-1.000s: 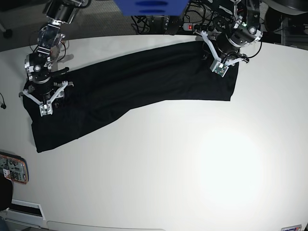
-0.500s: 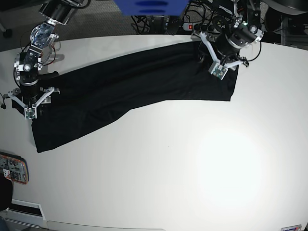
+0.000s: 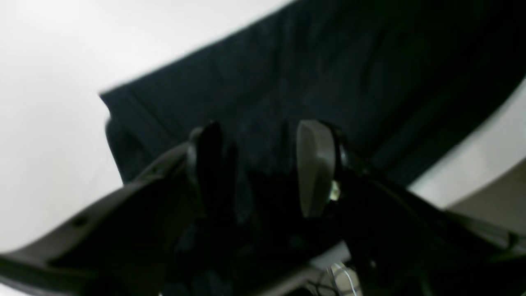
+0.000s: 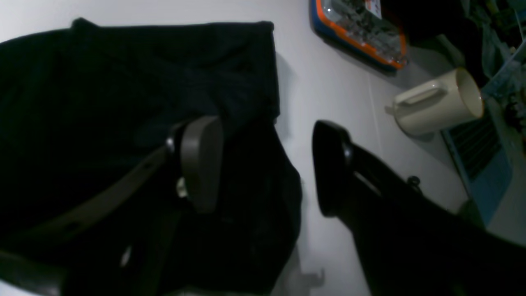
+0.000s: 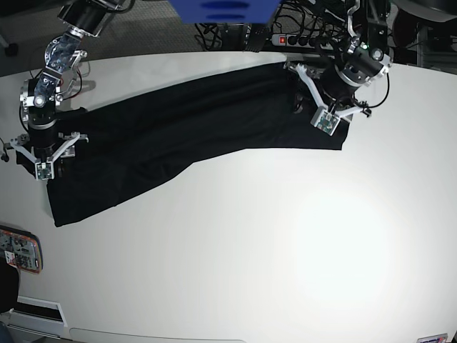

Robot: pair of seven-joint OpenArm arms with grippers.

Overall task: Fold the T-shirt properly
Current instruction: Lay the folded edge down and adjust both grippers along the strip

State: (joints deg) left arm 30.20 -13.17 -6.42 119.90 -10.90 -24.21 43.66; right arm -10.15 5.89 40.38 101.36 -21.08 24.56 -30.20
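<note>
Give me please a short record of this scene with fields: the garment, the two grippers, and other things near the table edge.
garment: black T-shirt, folded into a long band, lying diagonally on the white table
left gripper: jaws apart, over one end of the shirt, nothing pinched
right gripper: jaws apart, straddling the shirt's edge
other things: cream mug; orange-rimmed case
</note>
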